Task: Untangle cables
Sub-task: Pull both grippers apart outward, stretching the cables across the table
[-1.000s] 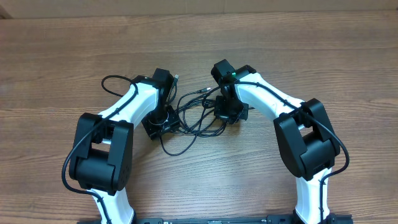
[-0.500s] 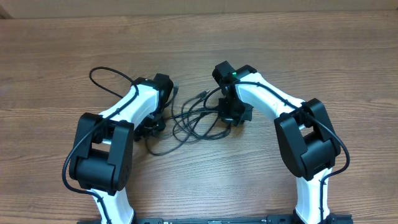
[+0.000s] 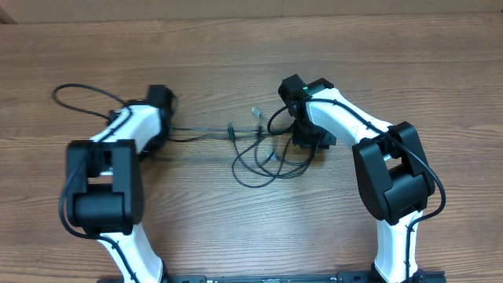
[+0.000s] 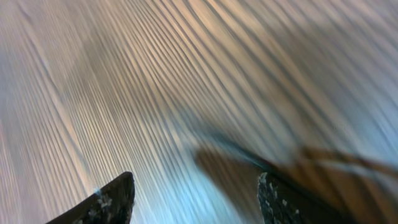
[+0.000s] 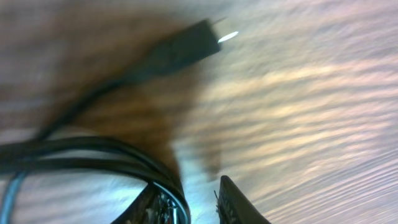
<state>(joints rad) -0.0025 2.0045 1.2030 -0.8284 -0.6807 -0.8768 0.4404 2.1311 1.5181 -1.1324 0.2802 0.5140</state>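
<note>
The cables (image 3: 263, 157) lie as thin black loops at the table's middle, with a silver-tipped plug (image 3: 255, 112) lying just above them. One strand (image 3: 200, 132) runs out nearly straight leftward to my left gripper (image 3: 157, 134). In the blurred left wrist view that gripper (image 4: 196, 186) is open, only table between its fingertips (image 4: 115, 199). My right gripper (image 3: 310, 140) sits at the right edge of the loops. Its jaws (image 5: 189, 199) stand slightly apart with cable strands in the gap. Two cable strands (image 5: 93, 152) curve past its left fingertip into the gap. A black plug (image 5: 186, 43) lies ahead of it.
Wooden table (image 3: 251, 47) all around. The left arm's own thicker wire (image 3: 78, 93) loops out at far left. Both arm bases stand near the front edge.
My left arm has swung well to the left, drawing one strand out straight from the tangle, and its jaws have widened. The right gripper shifted slightly right and its jaws parted.
</note>
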